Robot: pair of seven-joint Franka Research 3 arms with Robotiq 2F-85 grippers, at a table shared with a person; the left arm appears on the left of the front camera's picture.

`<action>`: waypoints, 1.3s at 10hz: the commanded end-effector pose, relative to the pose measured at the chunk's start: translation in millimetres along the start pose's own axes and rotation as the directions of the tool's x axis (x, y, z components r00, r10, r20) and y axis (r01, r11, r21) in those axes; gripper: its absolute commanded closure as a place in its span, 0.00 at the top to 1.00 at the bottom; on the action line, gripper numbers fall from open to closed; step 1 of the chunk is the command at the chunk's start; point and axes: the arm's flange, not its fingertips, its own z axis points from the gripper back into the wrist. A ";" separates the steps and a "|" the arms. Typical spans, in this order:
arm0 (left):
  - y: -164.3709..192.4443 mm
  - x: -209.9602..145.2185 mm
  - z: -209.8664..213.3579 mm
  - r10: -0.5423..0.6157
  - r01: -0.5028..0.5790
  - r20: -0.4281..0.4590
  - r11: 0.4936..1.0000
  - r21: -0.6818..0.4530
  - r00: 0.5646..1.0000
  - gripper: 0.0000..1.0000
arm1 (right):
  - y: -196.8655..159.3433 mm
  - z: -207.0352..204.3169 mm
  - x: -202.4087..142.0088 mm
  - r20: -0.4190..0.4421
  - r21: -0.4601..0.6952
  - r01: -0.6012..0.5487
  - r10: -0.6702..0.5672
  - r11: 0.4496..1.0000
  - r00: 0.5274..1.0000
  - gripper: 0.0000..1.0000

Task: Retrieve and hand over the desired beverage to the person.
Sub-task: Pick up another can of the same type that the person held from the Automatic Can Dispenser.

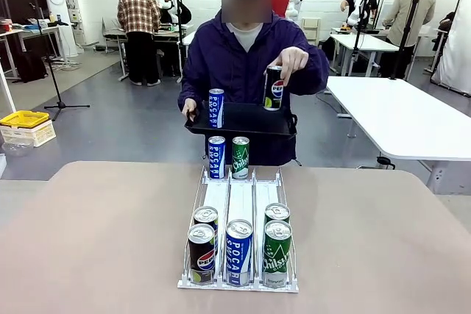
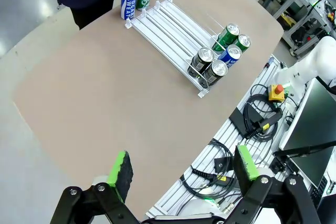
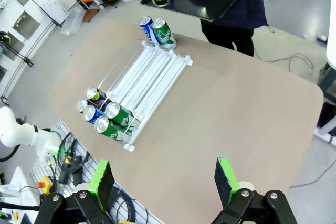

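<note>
Across the table, the person (image 1: 228,56) in a dark purple jacket holds a black tray (image 1: 243,119) with one hand. A blue Pocari can (image 1: 215,108) stands on it. The person's other hand grips a Pepsi can (image 1: 273,88) over the tray's right side. On the table lies a white three-lane rack (image 1: 239,200). A blue can (image 1: 216,157) and a green can (image 1: 241,157) stand at its far end. At its near end are two Pepsi cans (image 1: 202,254), a Pocari can (image 1: 238,251) and two green cans (image 1: 277,253). My left gripper (image 2: 184,169) and right gripper (image 3: 164,181) hang open high above the table, holding nothing.
The brown table (image 1: 110,240) has bare room either side of the rack. Cables and a red stop button (image 2: 278,88) lie along the robot's side. A white table (image 1: 405,115) stands at the back right, and a yellow crate (image 1: 23,118) sits on the floor at the left.
</note>
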 end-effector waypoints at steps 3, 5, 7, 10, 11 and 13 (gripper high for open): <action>2.0 0.8 2.7 -0.012 0.012 -0.009 1.000 -0.004 1.000 1.00 | -0.4 -0.9 1.0 0.010 0.024 -0.008 0.008 1.000 1.000 1.00; 2.0 0.8 2.7 -0.012 0.012 -0.009 1.000 -0.004 1.000 1.00 | -0.4 -0.9 1.0 0.010 0.024 -0.008 0.008 1.000 1.000 1.00; 2.0 0.8 2.7 -0.012 0.012 -0.009 1.000 -0.004 1.000 1.00 | -0.4 -0.9 1.0 0.010 0.024 -0.008 0.008 1.000 1.000 1.00; 2.0 0.8 2.7 -0.012 0.012 -0.009 1.000 -0.004 1.000 1.00 | -0.4 -0.9 1.0 0.010 0.024 -0.008 0.008 1.000 1.000 1.00; 2.0 0.8 2.7 -0.012 0.012 -0.009 1.000 -0.004 1.000 1.00 | -0.4 -0.9 1.0 0.010 0.024 -0.008 0.008 1.000 1.000 1.00; 2.0 0.8 2.7 -0.012 0.012 -0.009 1.000 -0.004 1.000 1.00 | -0.4 -0.9 1.0 0.010 0.024 -0.008 0.008 1.000 1.000 1.00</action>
